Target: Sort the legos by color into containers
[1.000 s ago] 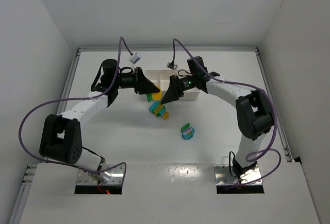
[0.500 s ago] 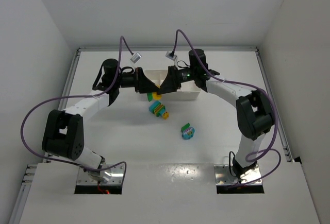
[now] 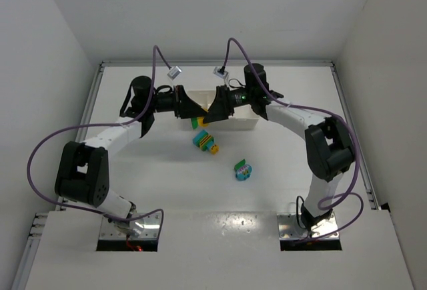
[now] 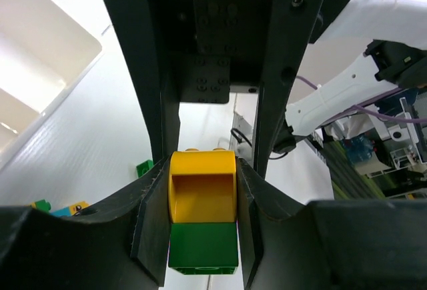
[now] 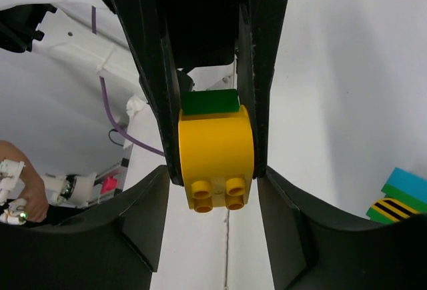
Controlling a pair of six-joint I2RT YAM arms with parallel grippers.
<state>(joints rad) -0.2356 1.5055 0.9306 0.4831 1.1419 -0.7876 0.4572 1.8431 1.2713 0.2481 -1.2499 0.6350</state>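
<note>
My left gripper is shut on a clump of a yellow brick stuck to a green brick, held up in front of the white tray. The clump shows in the top view between both gripper tips. My right gripper faces it tip to tip. Its jaws straddle the stud end of the yellow brick with small gaps on both sides. A cyan, yellow and green clump and a cyan-green clump lie on the table.
The tray's near wall shows at the upper left of the left wrist view. A small green brick of the held clump shows in the top view below the grippers. A striped clump shows at the right wrist view's lower right. Both arms arch inward over the table's far half.
My right gripper has risen a little and moved slightly left, facing the left gripper at the held yellow-green clump. The left gripper barely moved.
</note>
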